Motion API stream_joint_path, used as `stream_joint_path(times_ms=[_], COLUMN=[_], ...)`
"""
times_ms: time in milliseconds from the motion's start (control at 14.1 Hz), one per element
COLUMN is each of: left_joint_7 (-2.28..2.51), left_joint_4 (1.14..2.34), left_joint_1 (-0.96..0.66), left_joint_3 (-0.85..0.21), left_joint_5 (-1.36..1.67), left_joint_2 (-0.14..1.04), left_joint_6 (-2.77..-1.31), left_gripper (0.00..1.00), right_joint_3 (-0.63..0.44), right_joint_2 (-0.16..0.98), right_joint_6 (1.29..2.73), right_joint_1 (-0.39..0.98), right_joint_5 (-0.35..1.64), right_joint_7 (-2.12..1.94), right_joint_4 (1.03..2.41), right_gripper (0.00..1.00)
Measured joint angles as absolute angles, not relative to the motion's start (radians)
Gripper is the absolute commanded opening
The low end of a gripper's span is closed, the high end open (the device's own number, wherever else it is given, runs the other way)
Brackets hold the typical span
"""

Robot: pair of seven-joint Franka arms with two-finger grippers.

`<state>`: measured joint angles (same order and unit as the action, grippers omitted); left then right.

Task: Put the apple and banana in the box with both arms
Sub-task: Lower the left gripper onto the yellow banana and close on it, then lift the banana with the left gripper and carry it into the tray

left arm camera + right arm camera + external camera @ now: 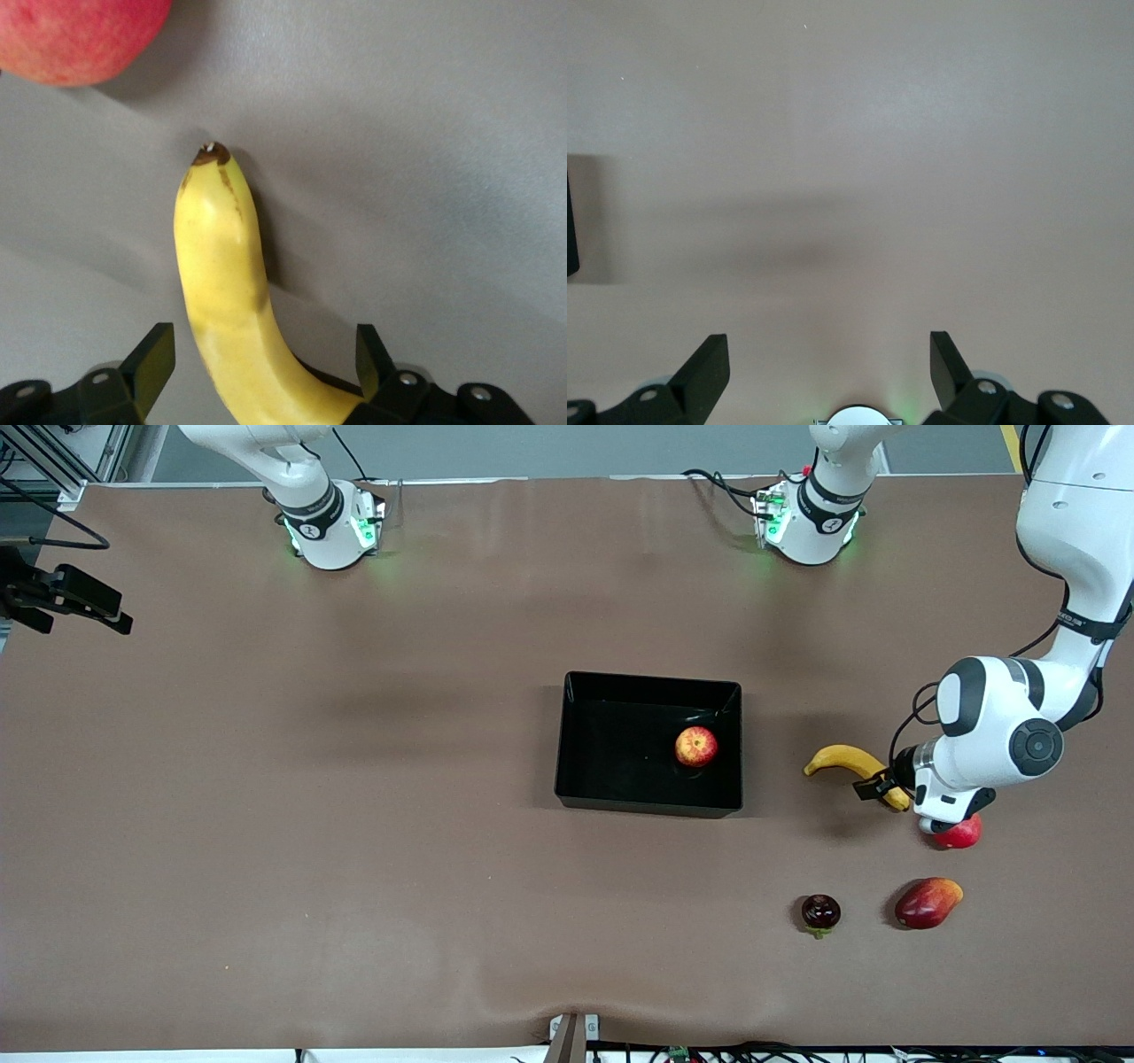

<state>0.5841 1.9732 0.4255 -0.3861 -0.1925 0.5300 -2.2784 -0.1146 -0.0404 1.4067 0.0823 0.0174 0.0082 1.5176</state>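
Now your right gripper (pixel 829 367) waits, fingers spread over bare brown tabletop. Mid-table, the mottled red-yellow apple (pixel 696 746) already sits in the shallow black plastic box (pixel 576 735). Toward the left arm's edge, your left gripper (pixel 264 372) straddles the long curved yellow banana (pixel 226 283), fingers apart, not yet pinching. You likely need to close, lift, carry it boxward.

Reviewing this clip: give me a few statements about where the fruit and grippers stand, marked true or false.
1. The apple lies in the box. True.
2. The banana is in the box. False: it lies on the table beside it.
3. The left gripper has its fingers either side of the banana. True.
4. The right gripper holds a fruit. False: it is open over bare table.
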Motion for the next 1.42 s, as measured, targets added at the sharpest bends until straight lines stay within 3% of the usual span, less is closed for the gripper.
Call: stream_joint_path(times_ms=[71,142,356,498,996,1423], left_joint_7=[0.584,0.584,0.584,0.584,0.585,0.763], left_joint_4=[1.977,1.982,1.998,2.002,1.966,1.755], left_joint_1=[0.425,0.426,0.426,0.426,0.422,0.408], left_joint_3=[-0.386,-0.386,-0.386,-0.386,-0.413,-0.634], left_joint_5=[-0.193,-0.193,-0.200,-0.227,-0.241,-0.241], left_joint_2=[0.530,0.530,0.530,0.533,0.522,0.474], left_joint_6=[-2.278,-2.278,-2.278,-2.278,-2.262,-1.945], left_gripper=[0.90,0.80,0.27,0.00,0.00,0.00], right_joint_3=[-0.115,-0.115,-0.115,-0.115,-0.113,-0.113], right_joint_2=[-0.040,-0.040,-0.040,-0.040,-0.037,-0.036], right_joint_6=[1.407,1.407,1.407,1.407,1.409,1.409], right_joint_1=[0.082,0.082,0.081,0.081,0.082,0.082], right_joint_5=[0.017,0.017,0.017,0.017,0.017,0.017], right_joint_7=[0.008,0.008,0.008,0.008,0.011,0.012], right_joint_4=[1.518,1.518,1.518,1.518,1.518,1.518], right_gripper=[1.00,1.00,1.00,1.00,1.00,1.00])
